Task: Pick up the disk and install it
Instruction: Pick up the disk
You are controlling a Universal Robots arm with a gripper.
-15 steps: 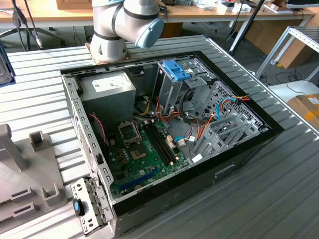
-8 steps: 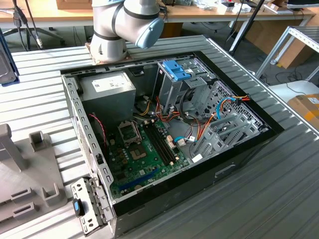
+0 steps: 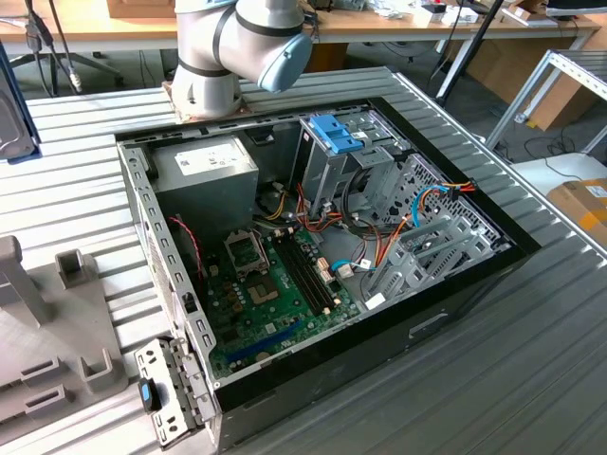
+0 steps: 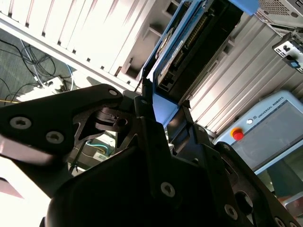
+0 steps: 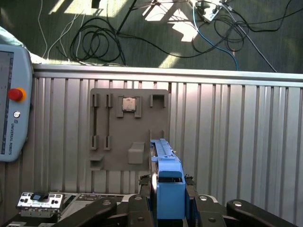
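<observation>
My gripper [image 5: 168, 185] is shut on the disk [image 5: 168, 187], with a black finger on each side of its bright blue carrier. The disk stands on edge between the fingers, raised over the grey fixture plate [image 5: 129, 127] on the ribbed metal table. In the second wrist view the disk [image 4: 201, 40] shows its black body and connector row inside blue rails, reaching away from the gripper [image 4: 163, 106]. The exterior view shows the arm's base [image 3: 237, 47] behind the open computer case [image 3: 313, 237].
In the case a tall grey drive cage with a blue latch [image 3: 332, 133] stands among orange and light-blue cables. A chip [image 5: 129, 104] sits on the fixture plate. A teach pendant [image 5: 12, 118] and a small metal bracket [image 5: 40, 201] lie beside it. Cables lie on the floor.
</observation>
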